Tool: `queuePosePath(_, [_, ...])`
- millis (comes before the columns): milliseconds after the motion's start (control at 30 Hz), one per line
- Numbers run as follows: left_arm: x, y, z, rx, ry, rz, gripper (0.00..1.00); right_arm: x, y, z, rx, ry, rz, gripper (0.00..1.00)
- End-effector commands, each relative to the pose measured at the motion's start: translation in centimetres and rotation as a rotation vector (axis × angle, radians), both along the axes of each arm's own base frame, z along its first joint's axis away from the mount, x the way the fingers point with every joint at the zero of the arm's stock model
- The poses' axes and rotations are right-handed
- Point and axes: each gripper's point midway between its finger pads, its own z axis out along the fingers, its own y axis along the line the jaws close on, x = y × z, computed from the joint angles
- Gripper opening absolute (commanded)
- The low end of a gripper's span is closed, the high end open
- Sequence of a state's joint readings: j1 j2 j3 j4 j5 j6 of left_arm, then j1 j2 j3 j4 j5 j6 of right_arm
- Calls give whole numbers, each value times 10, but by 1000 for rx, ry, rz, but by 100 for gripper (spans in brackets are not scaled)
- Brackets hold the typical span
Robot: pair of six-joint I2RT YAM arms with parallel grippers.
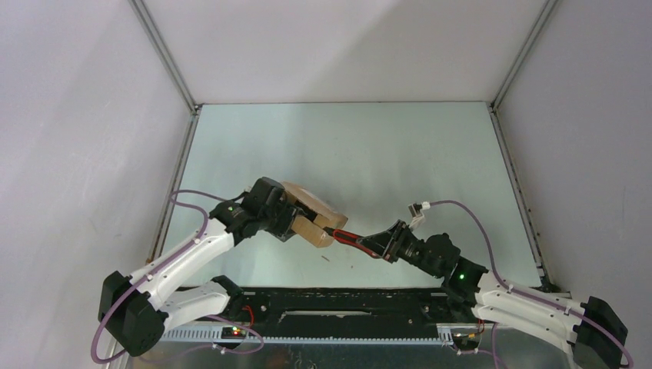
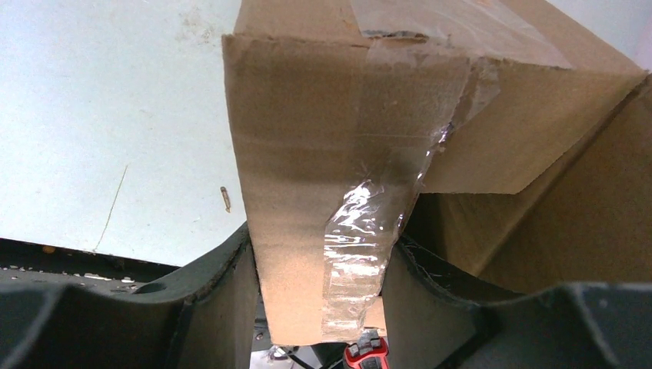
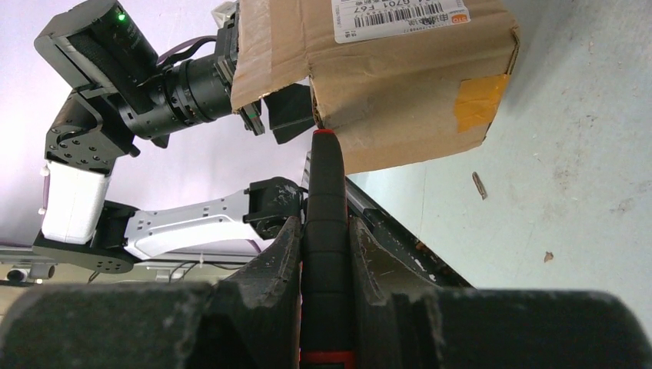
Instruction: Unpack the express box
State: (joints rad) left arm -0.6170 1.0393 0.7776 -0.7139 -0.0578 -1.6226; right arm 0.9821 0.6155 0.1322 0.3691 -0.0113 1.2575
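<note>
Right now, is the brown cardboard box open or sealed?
Partly open: clear tape on the cardboard box is torn and one flap gapes.

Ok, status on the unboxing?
Left fingers clamped on the express box, held tilted. Right fingers shut on the utility knife, tip at the box's flap edge. Nothing in the way.

Express box (image 1: 311,216): small brown cardboard carton, tilted.
White barcode label (image 3: 400,15) and orange tape patch (image 3: 478,100) on one side; clear tape (image 2: 361,231) torn along the seam, one flap (image 3: 269,54) lifted; clamped in left tool (image 2: 319,288), left of desk (image 1: 346,146) centre.
</note>
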Motion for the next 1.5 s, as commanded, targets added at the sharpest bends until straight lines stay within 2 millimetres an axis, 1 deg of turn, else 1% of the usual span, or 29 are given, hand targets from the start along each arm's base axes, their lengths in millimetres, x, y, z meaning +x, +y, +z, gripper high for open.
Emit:
queuePosePath(0, [47,23,22,3,-181,183,0,-28,-1,-30,-73,86,128,0])
queuePosePath(200, [47,22,20,14,-181,168,0,-28,-1,-30,-72,89,134,0])
queuePosePath(333, [47,14,22,-9,-182,150,0,-29,5,-31,-78,94,155,0])
queuePosePath(433, [45,3,26,-52,-181,144,0,-31,13,-33,-85,99,183,0])
queuePosePath(733, [48,-31,54,-194,-225,146,0,-46,43,-37,-94,116,268,0])
queuePosePath(867, [51,-38,57,-227,-228,147,0,-49,50,-41,-107,118,278,0])
queuePosePath(967, [48,-46,53,-240,-198,117,0,-48,50,-48,-127,118,268,0])
queuePosePath(1000, [46,-45,52,-222,-186,107,0,-48,50,-50,-128,120,268,0])
queuePosePath(1067, [45,-39,52,-190,-192,116,0,-49,49,-52,-125,128,270,0])
queuePosePath(1133, [45,-31,49,-169,-196,122,0,-49,46,-53,-124,129,264,0])
queuePosePath(1233, [42,-12,42,-37,-166,108,0,-47,40,-51,-124,121,258,0])
queuePosePath(1333, [39,3,30,39,-116,91,0,-48,33,-47,-133,105,262,0])
queuePosePath(1467, [37,7,30,80,-94,65,0,-55,28,-40,-141,73,310,0])
